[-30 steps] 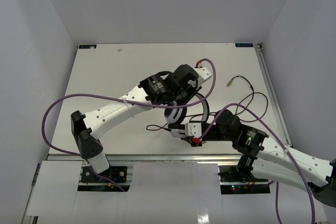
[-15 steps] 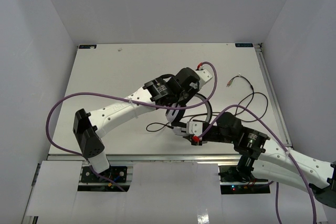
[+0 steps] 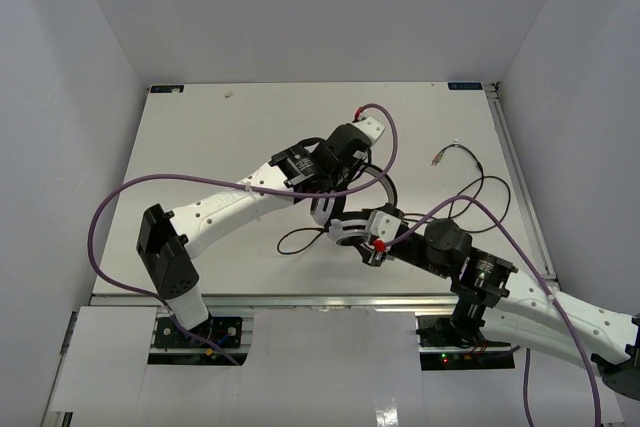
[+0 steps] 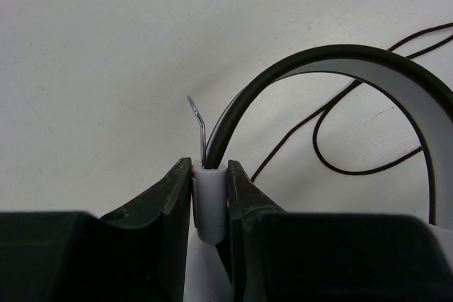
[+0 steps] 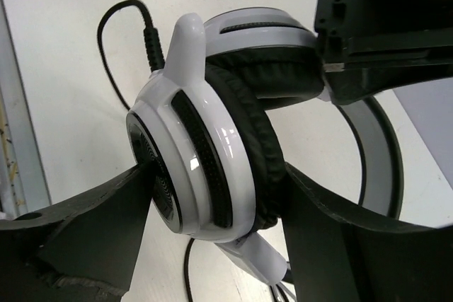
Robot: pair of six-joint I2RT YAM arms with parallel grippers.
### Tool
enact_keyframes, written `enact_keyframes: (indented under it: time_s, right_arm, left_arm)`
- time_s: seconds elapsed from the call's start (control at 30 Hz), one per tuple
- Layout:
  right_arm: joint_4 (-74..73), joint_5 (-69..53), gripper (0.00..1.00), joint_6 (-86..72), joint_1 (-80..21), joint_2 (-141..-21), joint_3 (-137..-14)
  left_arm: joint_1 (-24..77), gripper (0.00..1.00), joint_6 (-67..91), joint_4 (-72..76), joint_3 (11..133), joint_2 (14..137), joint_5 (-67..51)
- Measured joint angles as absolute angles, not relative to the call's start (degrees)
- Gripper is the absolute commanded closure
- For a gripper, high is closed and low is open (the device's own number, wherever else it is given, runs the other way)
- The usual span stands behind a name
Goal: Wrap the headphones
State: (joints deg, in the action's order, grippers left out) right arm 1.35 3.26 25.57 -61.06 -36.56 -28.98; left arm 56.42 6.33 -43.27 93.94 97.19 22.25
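Note:
The headphones are white with black cushions. One ear cup (image 5: 205,153) stands between the fingers of my right gripper (image 5: 216,175), which is open, a finger close on each side. The other ear cup (image 5: 262,54) lies behind it. My left gripper (image 4: 210,175) is shut on the pale end piece of the headband (image 4: 396,76), which arcs away to the right. In the top view both grippers meet mid-table, left gripper (image 3: 330,197) above right gripper (image 3: 355,235). The thin black cord (image 3: 480,192) loops right and ends in its jack plug (image 3: 438,159).
Thick purple arm cables (image 3: 130,197) arch over the left arm and over the headphones (image 3: 385,147). A loop of cord (image 3: 295,240) lies left of the grippers. A metal rail (image 3: 520,177) runs along the table's right edge, with white walls close around.
My right gripper has opened wider, turned its wrist and moved up around the ear cup. The left gripper narrowed onto the headband end and shifted slightly toward the back.

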Motion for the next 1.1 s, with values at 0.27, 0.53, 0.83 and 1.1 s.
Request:
enact_keyframes:
  time_s: [0.27,0.53,0.83,1.1]
  right_arm:
    - [4.4,5.2,0.15,24.3,-60.7,-33.8,-28.8]
    - [4.5,4.8,0.13,24.1,-60.4,-29.7,-28.8]
    - [5.8,25.5,0.21,9.6,-60.4,-32.2,-35.0]
    - [2.6,42.1,0.29,-6.3,-55.7,-48.3,-49.7]
  left_arm:
    - [54.6,1.00,10.0,-43.2,91.6,96.5,25.1]
    - [53.4,1.00,12.3,-43.2,90.1,93.3,28.4]
    - [52.7,1.00,15.9,-41.3,86.0,87.3,32.4]
    - [52.6,1.00,19.7,-38.6,80.6,78.8,32.6]
